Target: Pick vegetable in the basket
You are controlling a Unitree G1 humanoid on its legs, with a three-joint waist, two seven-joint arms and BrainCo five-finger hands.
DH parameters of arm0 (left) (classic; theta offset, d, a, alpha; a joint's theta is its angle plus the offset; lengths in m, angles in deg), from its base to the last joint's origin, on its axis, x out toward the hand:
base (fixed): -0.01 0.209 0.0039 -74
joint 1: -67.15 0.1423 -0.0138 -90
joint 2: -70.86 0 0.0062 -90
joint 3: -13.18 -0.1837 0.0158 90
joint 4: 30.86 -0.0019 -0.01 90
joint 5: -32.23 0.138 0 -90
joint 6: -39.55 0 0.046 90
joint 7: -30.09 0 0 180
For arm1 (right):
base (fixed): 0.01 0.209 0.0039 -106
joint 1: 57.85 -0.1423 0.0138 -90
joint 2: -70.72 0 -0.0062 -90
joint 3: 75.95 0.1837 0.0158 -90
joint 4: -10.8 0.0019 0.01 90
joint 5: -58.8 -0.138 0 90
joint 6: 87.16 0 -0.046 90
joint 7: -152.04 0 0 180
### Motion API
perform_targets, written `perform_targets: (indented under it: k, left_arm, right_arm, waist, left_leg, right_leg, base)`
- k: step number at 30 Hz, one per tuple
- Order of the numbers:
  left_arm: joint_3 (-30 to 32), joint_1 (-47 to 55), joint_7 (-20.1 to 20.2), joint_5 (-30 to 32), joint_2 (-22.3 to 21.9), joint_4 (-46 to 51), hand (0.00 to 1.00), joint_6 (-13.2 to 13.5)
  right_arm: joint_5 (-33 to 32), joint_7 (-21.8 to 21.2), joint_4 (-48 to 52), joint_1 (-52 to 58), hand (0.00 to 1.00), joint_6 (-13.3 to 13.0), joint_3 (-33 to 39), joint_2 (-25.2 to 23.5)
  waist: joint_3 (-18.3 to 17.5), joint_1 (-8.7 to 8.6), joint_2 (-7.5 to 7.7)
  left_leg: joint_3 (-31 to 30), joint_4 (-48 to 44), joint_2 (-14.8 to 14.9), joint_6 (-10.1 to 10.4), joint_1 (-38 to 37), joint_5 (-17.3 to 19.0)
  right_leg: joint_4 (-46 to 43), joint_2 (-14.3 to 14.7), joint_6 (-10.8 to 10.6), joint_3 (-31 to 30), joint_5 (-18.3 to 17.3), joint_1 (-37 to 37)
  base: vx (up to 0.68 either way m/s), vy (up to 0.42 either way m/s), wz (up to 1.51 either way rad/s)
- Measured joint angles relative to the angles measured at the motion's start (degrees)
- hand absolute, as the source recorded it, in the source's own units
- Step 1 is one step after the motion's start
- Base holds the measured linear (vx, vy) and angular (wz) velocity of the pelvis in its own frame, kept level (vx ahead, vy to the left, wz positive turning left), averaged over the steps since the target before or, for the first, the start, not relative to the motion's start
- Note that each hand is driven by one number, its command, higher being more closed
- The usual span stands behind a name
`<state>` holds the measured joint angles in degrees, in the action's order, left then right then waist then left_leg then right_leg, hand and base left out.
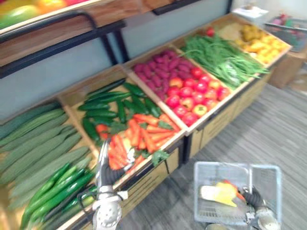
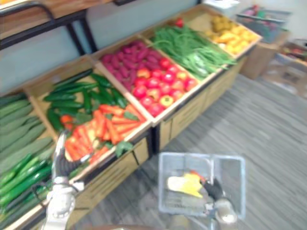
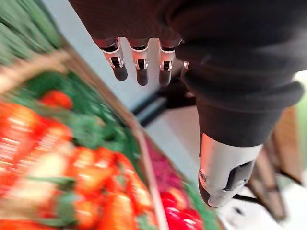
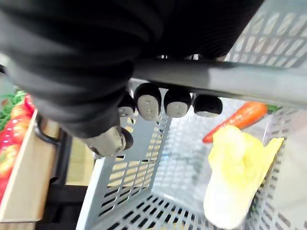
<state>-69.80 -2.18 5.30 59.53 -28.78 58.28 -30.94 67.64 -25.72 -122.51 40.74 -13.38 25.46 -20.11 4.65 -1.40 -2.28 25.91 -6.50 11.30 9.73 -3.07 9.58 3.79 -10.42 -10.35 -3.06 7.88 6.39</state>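
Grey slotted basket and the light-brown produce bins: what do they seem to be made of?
Grey slotted basket: looks like moulded plastic, matte, with a regular grid of slots in thin walls. Its dark grey handle bar: smooth with a faint sheen; plastic or coated metal, cannot tell which. Light-brown produce bins: apparently wood or wood-look board, matte flat planks with square edges.

Both eye views look steeply down from the head. They share the produce stand (image 1: 211, 129) across the upper left and the basket (image 1: 235, 165) at lower right. The left wrist view faces the carrots (image 3: 96, 177) closely. The right wrist view looks past the handle (image 4: 240, 82) into the basket.
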Motion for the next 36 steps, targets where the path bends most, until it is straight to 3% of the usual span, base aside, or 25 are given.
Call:
perform_targets:
  k: [7,11,16,18,23,26,32,36]
  left_arm:
    - [3.2,3.3,-8.9,6.9,0.8,-18.3,0.0,0.5]
    - [4.2,4.4,-8.9,8.1,0.6,-21.9,0.0,0.3]
    - [5.0,4.5,-8.6,8.9,0.0,-26.3,0.0,-0.1]
    - [7.6,4.5,-7.2,8.8,-1.8,-30.2,0.0,-0.4]
    - [18.5,2.5,0.6,-1.8,-6.9,-45.5,0.0,-6.3]
    - [22.4,0.9,1.6,-6.7,-6.9,-52.8,0.0,-8.8]
    - [24.9,-2.7,7.6,-13.4,-6.1,-58.6,0.0,-11.5]
    - [23.4,-5.1,10.5,-13.6,-5.5,-60.5,0.0,-12.6]
  right_arm:
    - [-0.1,8.4,-14.8,0.3,1.0,0.2,9.3,-0.3]
    - [-0.1,11.6,-18.8,0.7,1.0,1.1,12.4,-0.7]
    - [0.2,13.9,-20.6,1.7,1.0,1.9,18.1,-1.3]
    - [0.2,14.4,-20.6,1.8,1.0,2.2,20.8,-2.4]
    - [2.4,15.1,-20.2,1.9,1.0,4.6,27.5,-5.6]
    - [2.6,15.1,-20.3,0.9,1.0,6.2,30.0,-6.4]
    - [2.7,14.7,-21.9,-1.4,1.0,7.6,30.7,-7.2]
    - [2.7,13.5,-23.1,-2.9,1.0,8.0,27.9,-7.3]
  waist:
    - [-4.0,1.39,1.54]
    - [-4.9,1.77,2.06]
    - [-5.3,1.85,1.6]
    - [-5.5,2.26,1.84]
    - [-6.6,3.03,2.9]
    - [-6.7,3.01,3.27]
    - [-6.6,2.27,3.51]
    - [-6.4,1.43,3.96]
  left_leg:
    - [-12.3,5.6,-1.1,-0.4,2.9,-6.0]
    - [-17.2,9.1,-1.7,-0.6,3.2,-9.3]
    - [-22.1,11.7,-2.6,-1.2,3.1,-11.4]
    - [-23.0,12.2,-2.7,-1.4,3.2,-11.7]
    - [-23.6,12.3,-2.7,-1.5,3.9,-11.7]
    - [-23.7,12.3,-2.7,-1.6,3.9,-11.9]
    - [-23.2,12.3,-2.6,-1.1,3.7,-11.9]
    - [-22.5,12.3,-2.5,-0.9,3.3,-11.7]
  right_leg:
    - [-0.4,-1.5,1.3,12.9,-2.7,-3.7]
    - [-1.1,-2.1,1.6,18.1,-4.2,-5.1]
    - [-1.0,-2.9,0.9,23.4,-5.0,-8.0]
    - [-0.9,-3.0,0.8,24.6,-5.0,-8.5]
    - [-0.7,-3.0,0.7,25.8,-5.3,-8.8]
    - [-0.7,-3.0,0.7,25.8,-5.5,-8.8]
    - [-0.7,-3.0,1.0,25.0,-5.5,-8.7]
    - [-0.7,-2.8,1.1,24.4,-5.5,-8.6]
  base:
    - [-0.03,-0.054,0.88]
    - [-0.06,-0.028,0.63]
    - [-0.04,-0.003,0.57]
    - [-0.03,-0.004,0.31]
    - [0.01,-0.01,0.11]
    - [0.03,-0.014,0.02]
    - [0.03,-0.013,-0.04]
    - [0.01,-0.015,-0.09]
